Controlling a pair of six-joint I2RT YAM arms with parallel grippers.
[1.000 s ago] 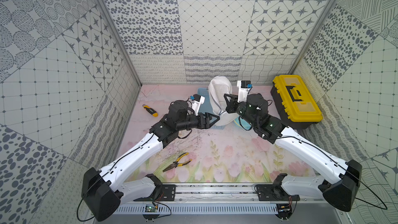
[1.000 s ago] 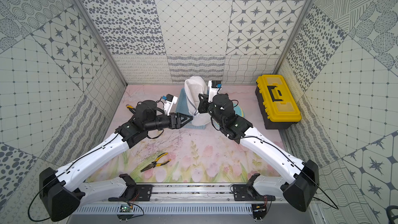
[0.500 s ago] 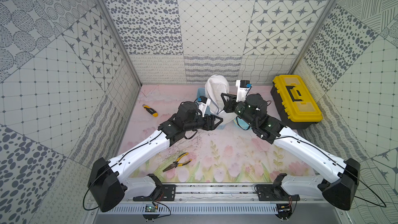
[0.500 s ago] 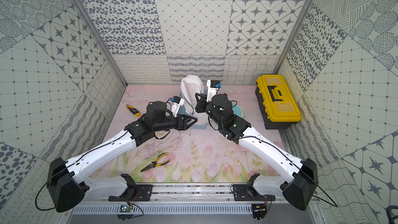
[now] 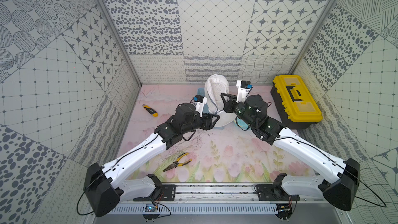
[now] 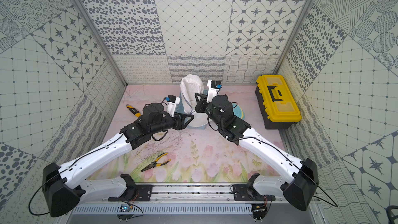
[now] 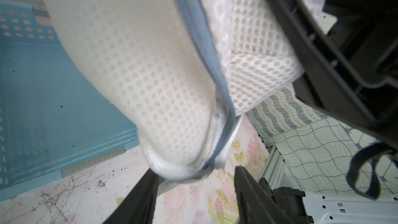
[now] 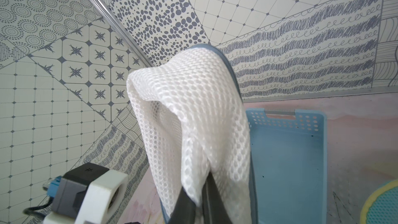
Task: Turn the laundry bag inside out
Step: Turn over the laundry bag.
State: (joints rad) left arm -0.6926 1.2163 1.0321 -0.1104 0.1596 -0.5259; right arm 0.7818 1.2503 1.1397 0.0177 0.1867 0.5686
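Note:
The laundry bag (image 5: 216, 91) (image 6: 191, 91) is white mesh with a blue-grey zip edge, and it hangs upright over the blue basket at the back of the table. My right gripper (image 5: 223, 102) (image 8: 204, 182) is shut on a fold of the mesh (image 8: 193, 115) and holds the bag up. My left gripper (image 5: 217, 117) (image 7: 193, 171) is open at the bag's lower hem (image 7: 172, 169). The hem lies between its fingertips and touches one finger.
The blue basket (image 5: 219, 127) (image 8: 290, 158) stands under the bag. A yellow toolbox (image 5: 297, 102) sits at the right wall. Pliers (image 5: 177, 162) lie in front of the left arm, and a yellow-black knife (image 5: 150, 110) lies at the left. A teal-and-yellow mesh disc (image 8: 383, 203) lies beside the basket.
My left arm has stayed by the bag's lower hem, and its jaws have narrowed. The right gripper has kept its hold on the bag and shifted slightly left.

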